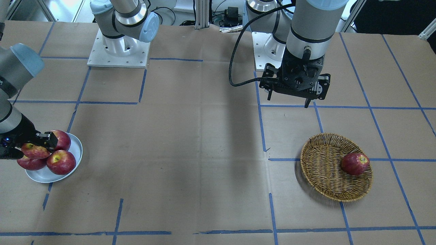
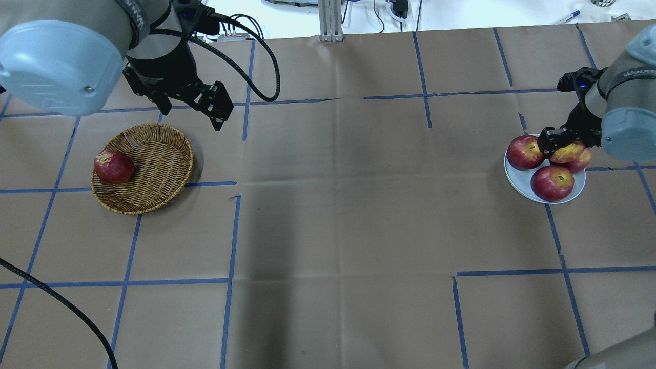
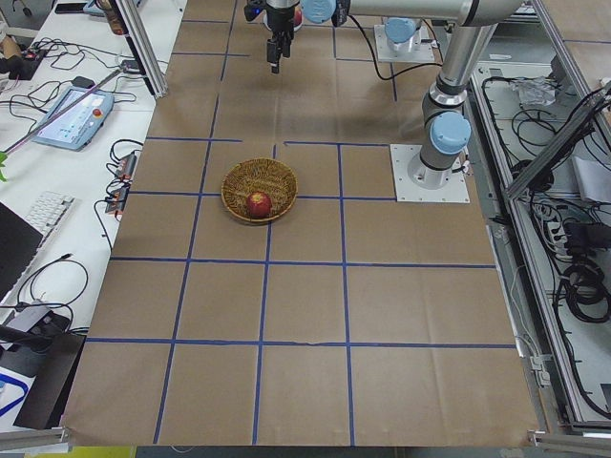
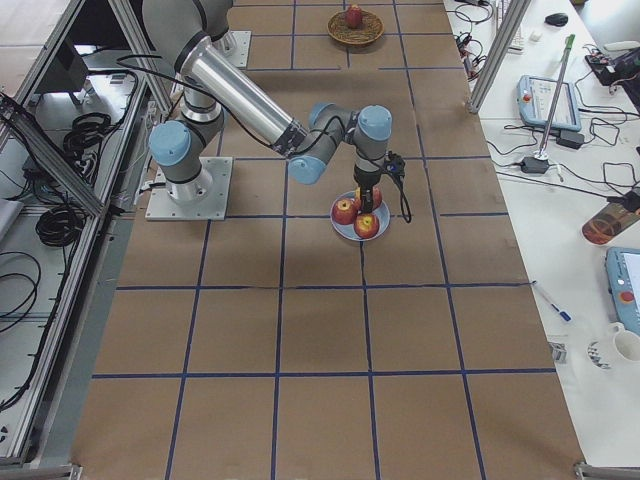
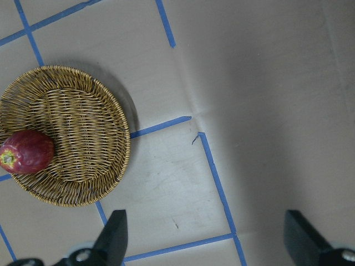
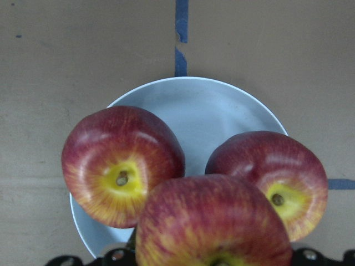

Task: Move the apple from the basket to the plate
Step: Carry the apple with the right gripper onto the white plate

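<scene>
My right gripper (image 2: 566, 149) is opening to let go of the apple (image 2: 569, 152), a paler pinkish-red one with yellow streaks, just over the white plate (image 2: 516, 179). It fills the bottom of the right wrist view (image 6: 213, 221), above the plate (image 6: 205, 111). Three darker red apples lie on the plate (image 1: 42, 175). The wicker basket (image 2: 154, 164) stands at the left with one dark red apple (image 2: 114, 166) in it. My left gripper (image 2: 192, 110) is open and empty, up over the table beyond the basket (image 5: 77, 133).
Brown paper with blue tape lines covers the table. The two arm bases (image 1: 117, 47) stand at the robot's side. A black cable (image 2: 256, 61) hangs from the left wrist. The apple at the right gripper sits close above the plate's apples (image 6: 122, 166).
</scene>
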{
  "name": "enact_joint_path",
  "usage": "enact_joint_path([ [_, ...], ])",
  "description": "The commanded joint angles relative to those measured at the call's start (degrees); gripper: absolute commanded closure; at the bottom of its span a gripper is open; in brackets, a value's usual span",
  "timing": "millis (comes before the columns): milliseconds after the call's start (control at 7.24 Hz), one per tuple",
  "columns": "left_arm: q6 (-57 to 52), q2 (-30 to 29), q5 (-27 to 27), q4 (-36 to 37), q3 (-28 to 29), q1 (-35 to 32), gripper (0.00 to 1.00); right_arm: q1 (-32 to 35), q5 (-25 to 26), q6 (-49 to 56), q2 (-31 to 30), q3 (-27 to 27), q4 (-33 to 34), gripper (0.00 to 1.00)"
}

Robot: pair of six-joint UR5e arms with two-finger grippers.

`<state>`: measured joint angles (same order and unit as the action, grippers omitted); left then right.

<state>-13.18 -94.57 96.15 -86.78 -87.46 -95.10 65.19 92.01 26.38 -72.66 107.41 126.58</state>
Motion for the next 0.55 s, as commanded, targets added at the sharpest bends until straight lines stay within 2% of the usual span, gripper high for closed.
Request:
enact_joint_path([
  [0, 0.0, 0.0, 0.0, 0.1, -0.1, 0.0, 0.01, -0.1, 0.0, -0.3, 0.7, -0.6, 0.0, 0.00],
  [415, 0.0, -0.1, -0.1, 0.2, 0.0, -0.1, 0.01, 0.9, -0.3, -0.4, -3.5, -4.6, -3.1, 0.00],
])
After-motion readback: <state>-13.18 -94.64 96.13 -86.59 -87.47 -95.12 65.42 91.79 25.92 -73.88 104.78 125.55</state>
